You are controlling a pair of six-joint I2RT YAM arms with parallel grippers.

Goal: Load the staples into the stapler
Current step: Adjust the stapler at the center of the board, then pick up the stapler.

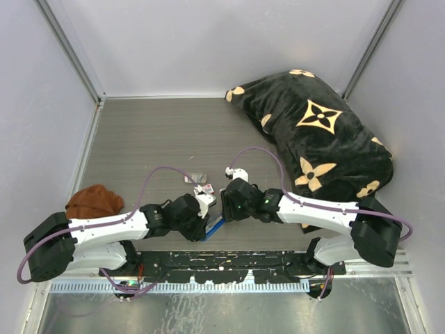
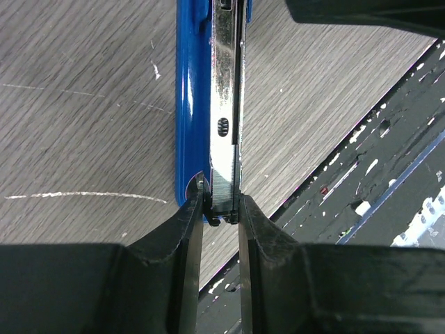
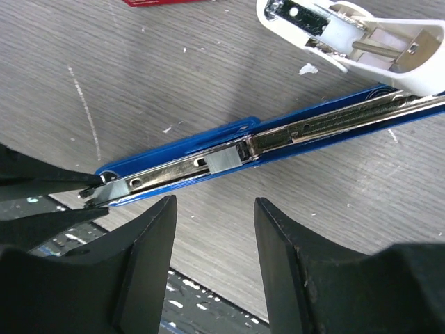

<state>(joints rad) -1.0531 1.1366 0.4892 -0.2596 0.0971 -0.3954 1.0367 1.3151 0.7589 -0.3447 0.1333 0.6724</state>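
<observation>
The blue stapler (image 3: pixel 292 136) lies opened flat on the table, its silver channel facing up. A small grey block of staples (image 3: pixel 226 160) sits in the channel about midway along. My left gripper (image 2: pixel 222 205) is shut on the stapler's (image 2: pixel 191 104) near end, its fingertips pinching the channel where a ridged grey piece shows. My right gripper (image 3: pixel 214 202) is open just beside the stapler's long side, with only bare table between its fingers. From above, both grippers meet over the stapler (image 1: pixel 214 226) near the table's front edge.
A white oblong piece (image 3: pixel 348 35) lies just beyond the stapler. A red-and-white box (image 1: pixel 204 188) sits a little further back. A black patterned pillow (image 1: pixel 320 139) fills the back right and a brown cloth (image 1: pixel 94 202) lies at the left. The black rail (image 1: pixel 222 263) runs along the front.
</observation>
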